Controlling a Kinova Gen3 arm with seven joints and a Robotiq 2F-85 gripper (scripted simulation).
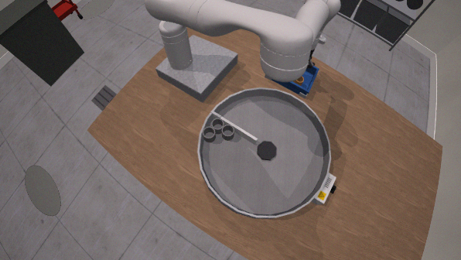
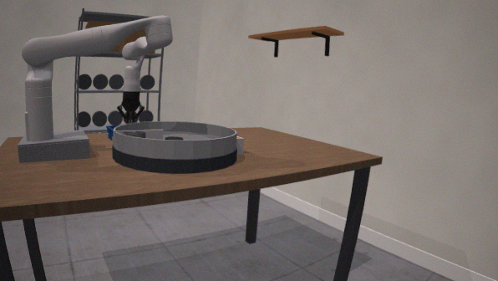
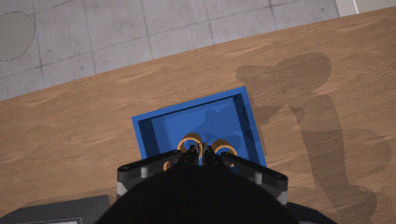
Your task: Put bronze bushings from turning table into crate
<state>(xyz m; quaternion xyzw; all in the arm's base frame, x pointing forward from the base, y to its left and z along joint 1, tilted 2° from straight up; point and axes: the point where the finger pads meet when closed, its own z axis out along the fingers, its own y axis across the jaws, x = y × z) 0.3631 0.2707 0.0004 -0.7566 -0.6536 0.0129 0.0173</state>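
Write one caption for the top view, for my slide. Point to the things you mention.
Three steel bushings (image 1: 217,130) stand beside the white bar (image 1: 240,128) inside the turning table (image 1: 264,213), while the arm (image 1: 284,42) reaches over the blue crate (image 1: 310,79).

A yellow warning sign (image 1: 322,195) marks the turning table's white box (image 1: 326,188) (image 2: 240,145).
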